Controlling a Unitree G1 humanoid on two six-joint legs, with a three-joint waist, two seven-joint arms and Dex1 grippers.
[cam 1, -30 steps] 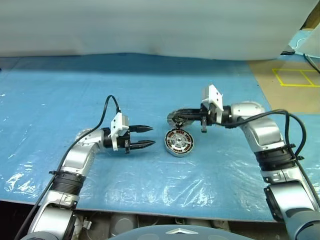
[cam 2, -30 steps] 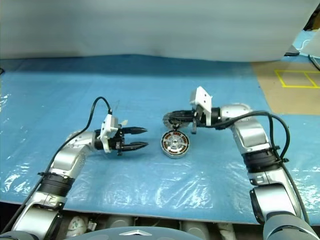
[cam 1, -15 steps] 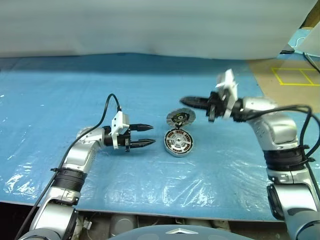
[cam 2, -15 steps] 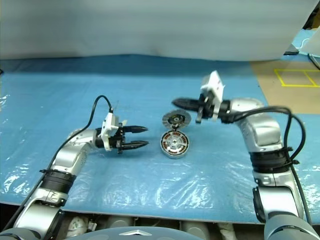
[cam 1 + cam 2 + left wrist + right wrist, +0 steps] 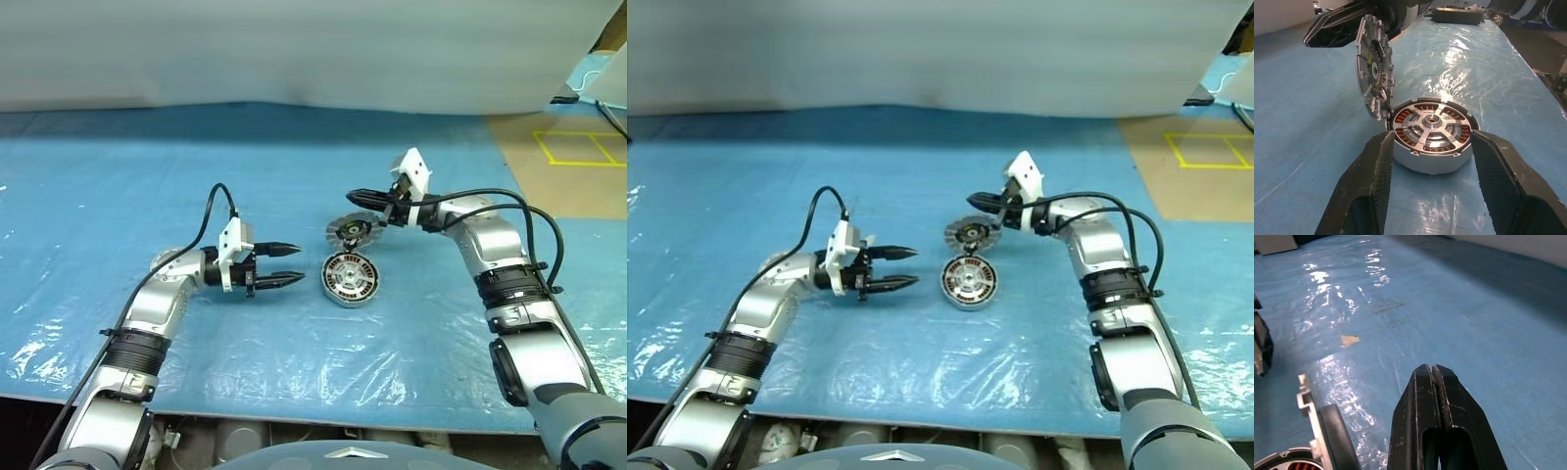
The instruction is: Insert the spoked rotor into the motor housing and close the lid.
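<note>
Spoked rotor point(image 5: 1431, 128) seated in motor housing point(image 5: 1432, 159), lid point(image 5: 1375, 73) propped upright against it

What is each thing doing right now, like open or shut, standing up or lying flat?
motor housing: lying flat on the blue sheet, top open, spoked rotor seated inside.
lid: standing on edge, leaning at the housing's rim, not closed.
left gripper: open, empty, beside the housing.
right gripper: shut, empty, near the lid's top.

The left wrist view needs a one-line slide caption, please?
Rotor seated in housing, lid propped upright against its rim.
</note>
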